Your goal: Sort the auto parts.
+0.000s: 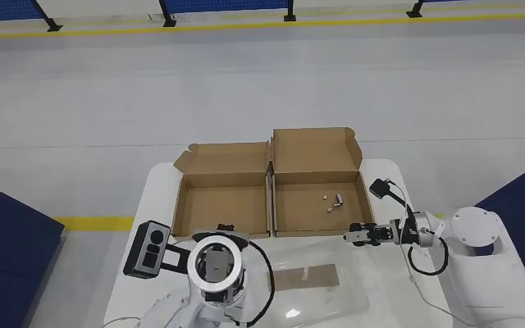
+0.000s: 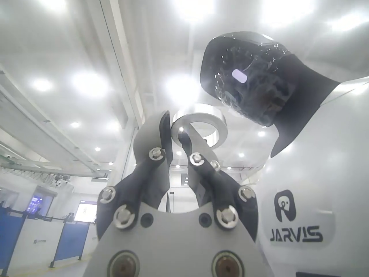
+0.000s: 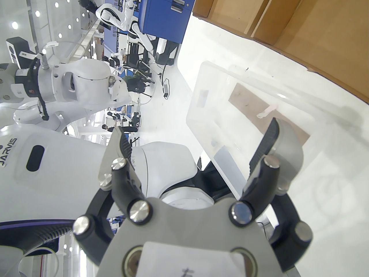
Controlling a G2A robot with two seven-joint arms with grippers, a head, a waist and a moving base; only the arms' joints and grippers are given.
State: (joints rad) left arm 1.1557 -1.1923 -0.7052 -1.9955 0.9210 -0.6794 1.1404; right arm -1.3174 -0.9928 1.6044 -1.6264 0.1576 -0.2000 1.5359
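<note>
Your left claw (image 2: 174, 129) is clenched on the rim of a smooth metal ring (image 2: 201, 122), one finger outside and one through the hole, raised toward the ceiling. Your right claw (image 3: 196, 129) is released, its ribbed fingers wide apart and bare, over the white table (image 1: 160, 195) by the right box (image 1: 303, 205). A clear plastic tray (image 3: 201, 110) holds a flat brown card (image 3: 245, 102). The cardboard left box (image 1: 221, 209) touches the right box, which holds small pale parts (image 1: 335, 202).
</note>
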